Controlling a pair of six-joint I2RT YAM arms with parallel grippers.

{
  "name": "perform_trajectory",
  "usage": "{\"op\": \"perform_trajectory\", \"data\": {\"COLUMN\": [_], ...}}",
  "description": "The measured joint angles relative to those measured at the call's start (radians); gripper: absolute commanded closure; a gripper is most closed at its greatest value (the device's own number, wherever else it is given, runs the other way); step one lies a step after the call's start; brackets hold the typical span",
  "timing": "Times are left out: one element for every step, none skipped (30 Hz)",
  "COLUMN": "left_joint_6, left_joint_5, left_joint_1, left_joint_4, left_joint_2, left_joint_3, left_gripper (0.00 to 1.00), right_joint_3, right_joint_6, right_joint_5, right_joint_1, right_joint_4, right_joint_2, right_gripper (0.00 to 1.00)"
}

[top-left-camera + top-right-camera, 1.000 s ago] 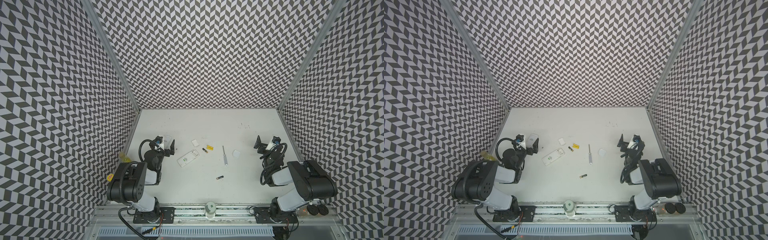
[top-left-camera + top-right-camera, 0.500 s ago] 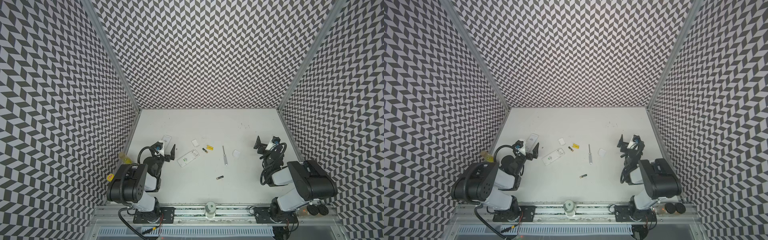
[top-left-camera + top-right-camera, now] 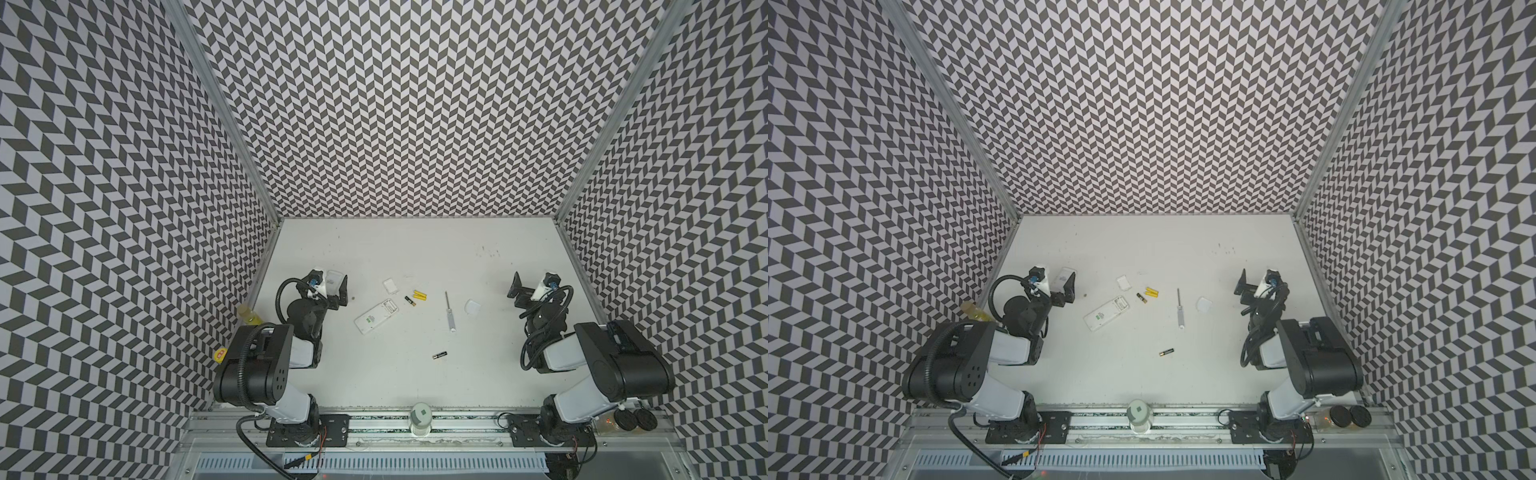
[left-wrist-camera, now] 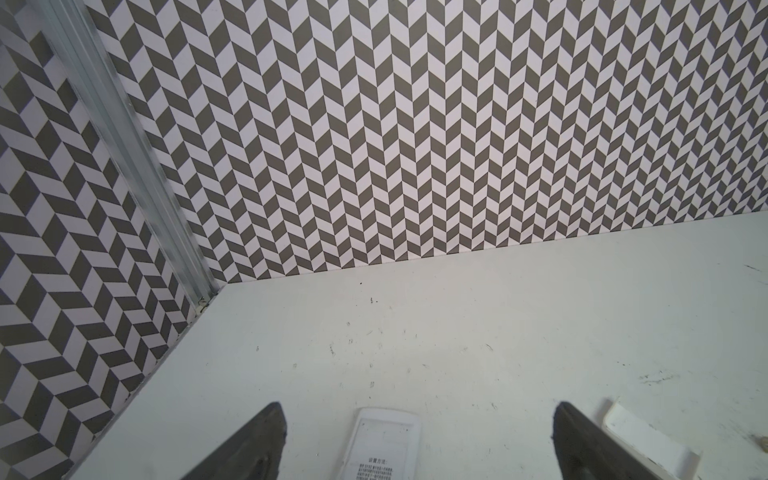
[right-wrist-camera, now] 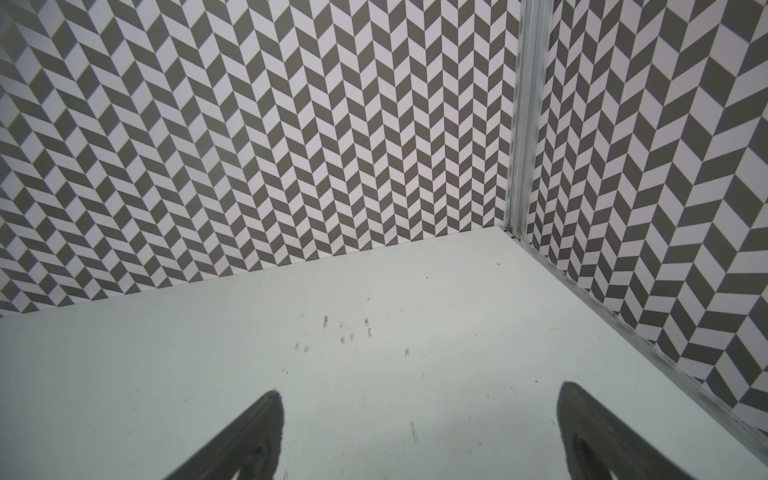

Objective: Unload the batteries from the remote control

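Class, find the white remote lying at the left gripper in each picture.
Top view: remote, left side of the table.
Top view: same spot.
Left wrist: bottom centre, inside the open left gripper.
Right wrist: not in it.
Shared landmark: chevron back wall.

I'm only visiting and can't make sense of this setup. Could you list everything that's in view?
Yellow batteries: 2, yellow, side by side, mid-table.
Black battery: 1, black with gold end, next to the yellow pair.
Loose black battery: 1, black and gold, alone nearer the front.
Open remote: 1, white, left of the batteries.
Second remote: 1, white, by the left gripper.
White covers: 2, white, one behind the open remote, one right of the screwdriver.
Screwdriver: 1, clear handle, right of the batteries.
Jar: 1, pale, front rail.
Black discs: 2, black, front right, off the table.
Left gripper: 1, black, open.
Right gripper: 1, black, open, empty.
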Motion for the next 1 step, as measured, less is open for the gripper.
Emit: {"op": "perform_trajectory", "data": {"left_joint_6": [0.000], "left_joint_5": [0.001], "left_joint_1": [0.000], "left_joint_4": [0.000], "left_joint_2": [0.000], "left_joint_3": [-0.001], "left_gripper": [0.00], "right_joint_3": [0.000], "right_joint_6": [0.000], "right_joint_5": [0.000], "right_joint_1": [0.000], "right_joint_4": [0.000], "right_joint_2": [0.000], "right_gripper": [0.01]}}
